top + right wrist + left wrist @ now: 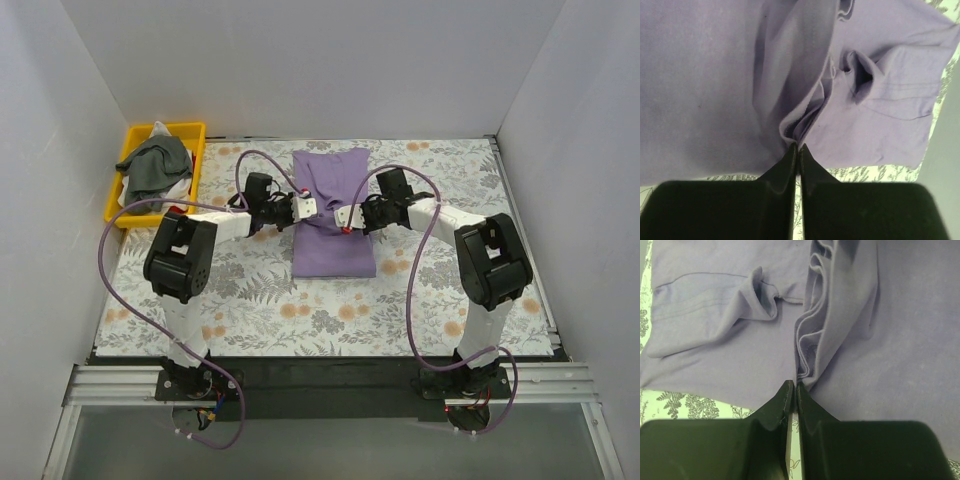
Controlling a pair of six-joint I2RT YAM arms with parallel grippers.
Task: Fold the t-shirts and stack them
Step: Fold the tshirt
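Observation:
The lilac-purple t-shirt (333,210) lies folded into a long strip in the middle of the table, pinched in at its waist. My left gripper (305,208) is shut on a bunched fold at the shirt's left edge (807,352). My right gripper (349,221) is shut on a bunched fold at its right edge (800,117). Both grips face each other across the strip. The dark grey-green t-shirt (156,166) lies crumpled in the yellow tray (195,135) at the far left.
White cloth (172,188) shows under the grey-green shirt in the tray. The floral tablecloth (260,300) covers the table. White walls close in the left, back and right sides. Purple cables (115,250) loop beside both arms.

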